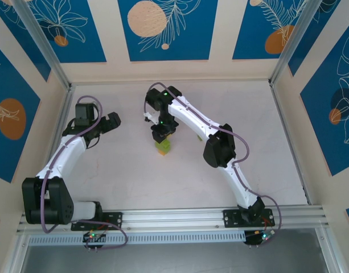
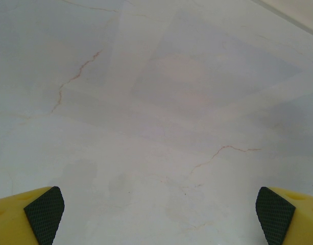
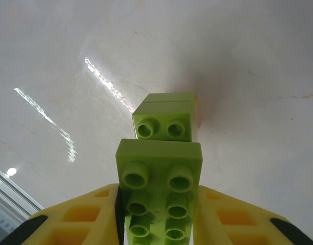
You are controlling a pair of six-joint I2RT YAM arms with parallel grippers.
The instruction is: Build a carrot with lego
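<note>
My right gripper (image 3: 159,227) is shut on a lime-green oblong lego brick (image 3: 159,178), studs facing the camera, squeezed between the yellow fingers (image 3: 85,217). Just beyond it a lime-green brick (image 3: 164,117) stands on the table, with a sliver of orange block (image 3: 197,109) at its right side. I cannot tell whether the held brick touches that stack. From above, the right gripper (image 1: 161,134) hangs directly over the small green stack (image 1: 163,148) at mid-table. My left gripper (image 1: 110,123) is open and apart at the left; between its pads (image 2: 44,214) lies bare table.
The pale marble table (image 1: 220,102) is walled by blue-and-beige panels with metal frame posts (image 1: 288,114) at left and right. The right arm's elbow (image 1: 220,149) sits to the right of the stack. An aluminium rail (image 1: 174,219) runs along the near edge.
</note>
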